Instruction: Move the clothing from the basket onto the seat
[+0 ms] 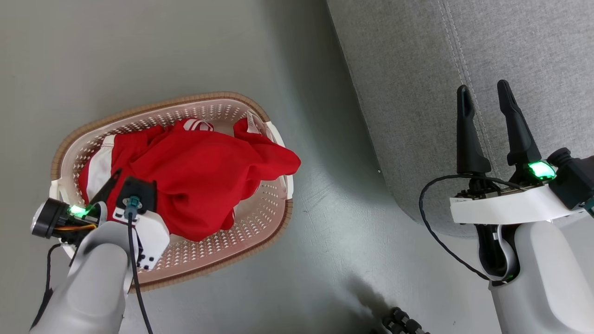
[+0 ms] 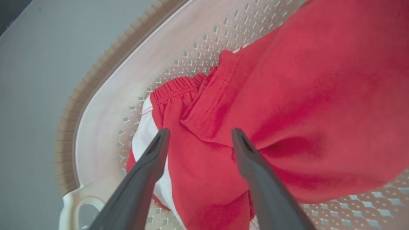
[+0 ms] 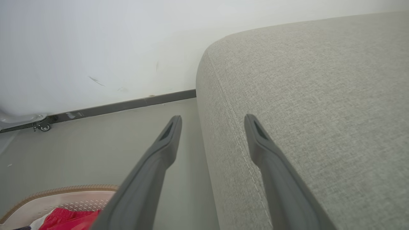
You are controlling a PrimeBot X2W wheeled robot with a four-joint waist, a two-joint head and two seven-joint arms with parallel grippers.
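Red clothing [image 1: 199, 174] fills the cream basket [image 1: 267, 211] on the floor at the left of the head view; a plain red garment lies on top and drapes over the right rim. A second garment with white trim [image 2: 143, 134] lies beneath it, its elastic waistband showing. My left gripper [image 2: 198, 135] hangs open just above this pile, fingers spread over the waistband area, holding nothing. My right gripper [image 1: 485, 95] is open and empty above the edge of the grey seat [image 1: 464, 55]. The seat [image 3: 319, 105] also rises on the right of the right wrist view.
Grey floor [image 1: 334, 232] separates the basket from the seat. A white wall with a dark skirting strip [image 3: 121, 107] stands behind, with a small caster wheel [image 3: 43, 127] at its left. The basket's brown rim [image 2: 96, 76] and a handle [image 2: 81, 203] lie left of my left fingers.
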